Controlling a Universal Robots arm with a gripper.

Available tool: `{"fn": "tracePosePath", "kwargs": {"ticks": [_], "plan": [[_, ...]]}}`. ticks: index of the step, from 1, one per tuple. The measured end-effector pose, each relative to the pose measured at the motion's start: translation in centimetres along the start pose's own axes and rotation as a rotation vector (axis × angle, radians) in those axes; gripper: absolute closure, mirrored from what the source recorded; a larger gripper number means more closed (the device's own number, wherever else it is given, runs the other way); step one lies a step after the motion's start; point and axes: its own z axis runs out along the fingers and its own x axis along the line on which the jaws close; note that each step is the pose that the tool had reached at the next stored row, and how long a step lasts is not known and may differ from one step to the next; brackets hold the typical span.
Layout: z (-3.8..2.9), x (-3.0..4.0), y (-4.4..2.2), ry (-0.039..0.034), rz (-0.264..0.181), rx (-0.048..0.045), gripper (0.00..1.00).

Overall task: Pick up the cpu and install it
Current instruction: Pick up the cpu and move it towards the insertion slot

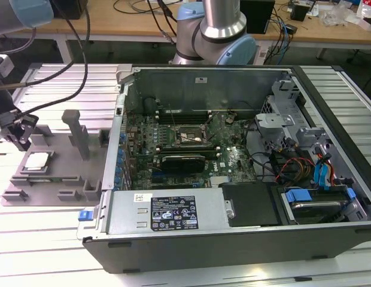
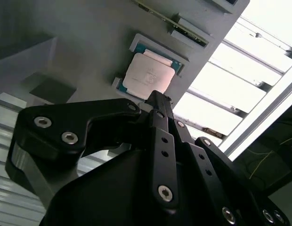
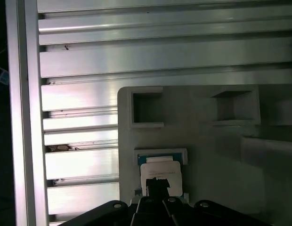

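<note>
The cpu (image 1: 37, 161), a small square chip with a silvery-white top, lies flat in a recess of the gray tray (image 1: 63, 170) at the exterior view's left. My gripper (image 1: 21, 139) hangs just above and beside it, its dark fingers drawn together and shut with nothing seen between them. In both wrist views the cpu (image 2: 148, 75) (image 3: 159, 170) rests in its blue-edged pocket, and the gripper's tip (image 2: 158, 97) (image 3: 158, 182) overlaps the chip's near edge. The motherboard's socket (image 1: 186, 136) sits inside the open computer case.
The open computer case (image 1: 233, 179) fills the middle and the exterior view's right, with cables, drive bays and a dark card near the socket. Gray posts (image 1: 78, 134) rise from the tray close to the chip. Ribbed aluminium table slats (image 3: 160, 56) surround the tray.
</note>
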Motion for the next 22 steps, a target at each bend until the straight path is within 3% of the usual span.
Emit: {"fn": "tracePosePath", "kwargs": {"ticks": [7, 11, 15, 20, 22], "plan": [[1.44, -0.01, -0.63, 0.0000, 0.000, 0.0000, 0.89], [1.49, -0.04, -0.64, -0.0001, 0.000, -0.0001, 0.89], [1.85, -0.67, -0.60, -0.0001, 0.000, 0.0000, 0.89], [1.87, -0.68, -0.61, 0.0000, 0.000, 0.0001, 0.89], [1.88, -0.68, -0.61, 0.0000, 0.000, 0.0001, 0.83]]}}
